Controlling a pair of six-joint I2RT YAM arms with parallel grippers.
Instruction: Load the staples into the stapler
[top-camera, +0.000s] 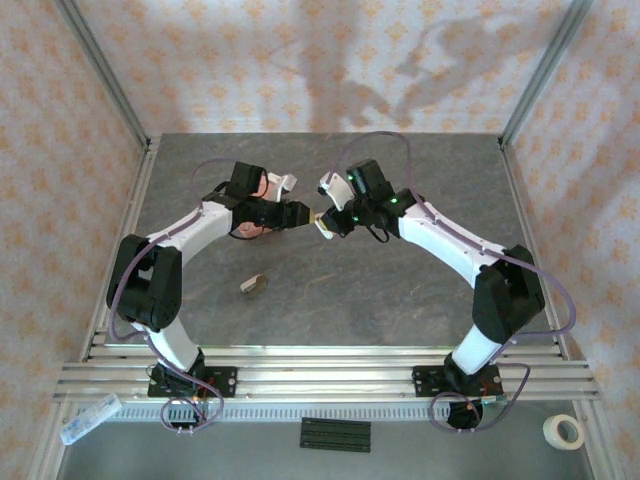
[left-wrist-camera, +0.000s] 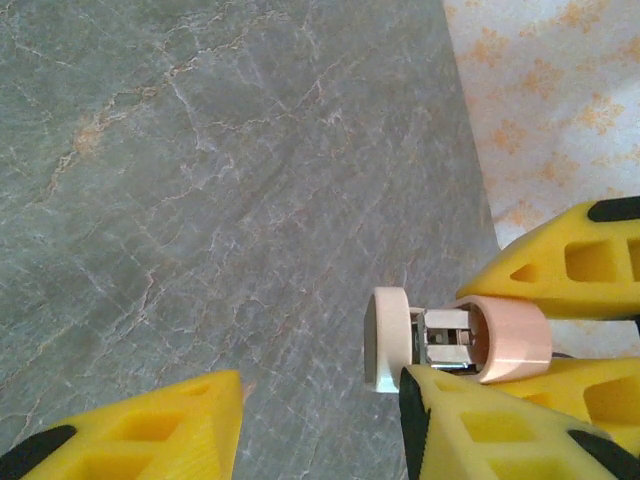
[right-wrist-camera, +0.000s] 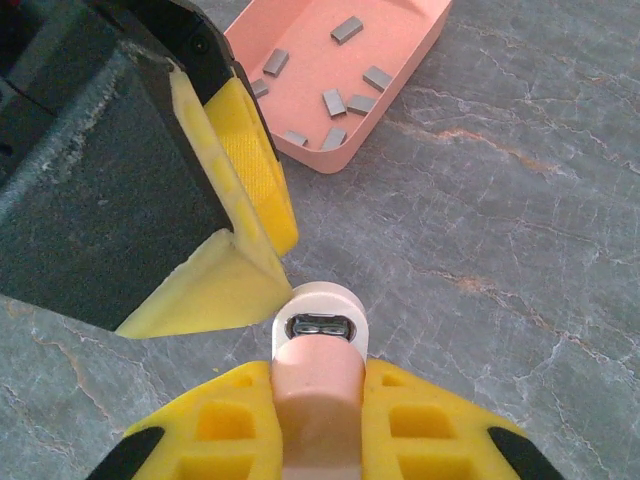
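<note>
My right gripper (right-wrist-camera: 318, 375) is shut on the pale pink stapler (right-wrist-camera: 318, 400) and holds it above the table. The stapler's white end ring (right-wrist-camera: 322, 322) points away, with metal showing inside it. In the left wrist view the stapler (left-wrist-camera: 470, 342) lies sideways, and its white cap is just off the tip of one of my fingers (left-wrist-camera: 480, 430). My left gripper (left-wrist-camera: 320, 400) is open with nothing between its fingers. From above, the left gripper (top-camera: 303, 213) and right gripper (top-camera: 327, 220) meet tip to tip mid-table. Several grey staples (right-wrist-camera: 333, 102) lie in the salmon-pink tray (right-wrist-camera: 395, 45).
The left arm partly covers the tray (top-camera: 255, 207) in the top view. A small tan piece (top-camera: 252, 284) lies on the grey table in front of the left arm. A white part of the left arm shows beside the tray. A tape roll (top-camera: 568, 431) lies off the table at front right.
</note>
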